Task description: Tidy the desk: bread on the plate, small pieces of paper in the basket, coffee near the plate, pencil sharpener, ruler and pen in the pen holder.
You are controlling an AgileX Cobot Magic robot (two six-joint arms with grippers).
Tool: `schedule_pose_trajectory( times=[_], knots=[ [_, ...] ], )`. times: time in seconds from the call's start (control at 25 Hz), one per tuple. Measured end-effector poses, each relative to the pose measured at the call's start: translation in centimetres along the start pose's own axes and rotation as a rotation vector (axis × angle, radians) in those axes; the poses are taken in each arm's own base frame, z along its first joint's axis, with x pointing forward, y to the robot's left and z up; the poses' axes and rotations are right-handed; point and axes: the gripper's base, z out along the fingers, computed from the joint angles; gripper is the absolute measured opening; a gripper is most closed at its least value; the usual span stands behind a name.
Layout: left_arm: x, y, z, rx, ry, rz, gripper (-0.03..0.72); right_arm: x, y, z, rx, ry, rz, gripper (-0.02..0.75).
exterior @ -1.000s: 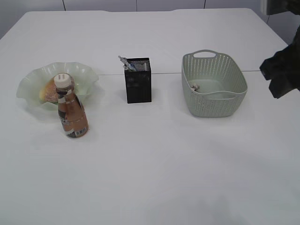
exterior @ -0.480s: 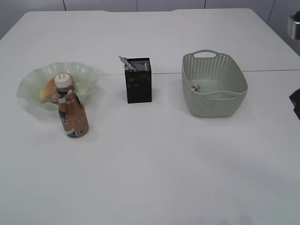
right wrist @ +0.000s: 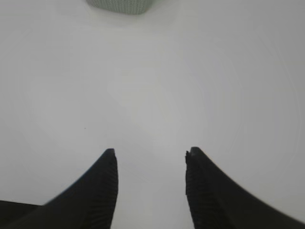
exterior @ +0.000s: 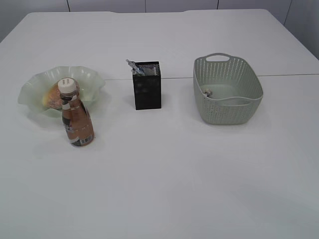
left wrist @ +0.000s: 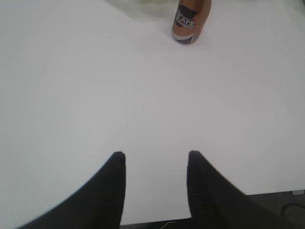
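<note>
White and almost bare, the bench (exterior: 164, 189) carries three groups set along its middle, just on the near side of the seam line. Toward the left edge sits the plate (exterior: 35, 89) with the bread (exterior: 51, 96) in it; the coffee (exterior: 76, 119) stands upright against the plate's near rim, touching or nearly so. At the centre the pen holder (exterior: 147, 85) stands upright with a pen-like tip (exterior: 133, 65) poking out at its top left corner; the ruler and sharpener cannot be made out inside the mesh. Toward the right edge lies the basket (exterior: 227, 89), with a small scrap of paper (exterior: 206, 92) on its floor.

What has changed is at the right edge: a second ago the right arm showed there as a dark shape beside the basket, half a second ago only a sliver remained, and now the exterior view holds no arm at all. Nothing on the bench has shifted meanwhile.

The left hand (left wrist: 153, 162) hangs over bare bench near the front edge, jaws apart and empty, the coffee far ahead of it. The right hand (right wrist: 151, 160) is likewise parted and empty over bare surface, the basket well ahead.

No loose item shows anywhere on the bench, so the tidying looks finished though the arms are still moving.
</note>
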Motion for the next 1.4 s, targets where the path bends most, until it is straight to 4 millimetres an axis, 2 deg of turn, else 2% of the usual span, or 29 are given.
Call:
schedule_pose_trajectory(
  times=[0.2, 0.36, 0.76, 0.96, 1.24, 1.4],
  knots=[
    [1.2, -0.2, -1.3, 0.003, -0.051, 0.000, 0.318, 2.9, -0.9, -3.8, -0.003, -0.110, 0.041, 0.347],
    [2.2, -0.3, -2.4, 0.006, -0.116, 0.009, 0.318, 4.9, -1.5, -6.1, -0.008, -0.206, 0.062, 0.347],
    [4.3, -0.3, -4.2, -0.020, -0.235, 0.034, 0.318, 8.5, -2.1, -9.1, -0.042, -0.371, 0.101, 0.347],
    [4.6, -0.2, -4.4, -0.030, -0.252, 0.039, 0.318, 10.9, -1.4, -8.4, -0.115, -0.380, 0.093, 0.347],
    [5.7, 0.0, -5.2, -0.069, -0.311, 0.056, 0.318, 15.3, -1.3, -7.2, -0.127, -0.456, 0.096, 0.347],
    [6.3, 0.0, -5.6, -0.075, -0.345, 0.063, 0.317, 16.7, -1.1, -6.1, -0.132, -0.461, 0.098, 0.347]
  ],
)
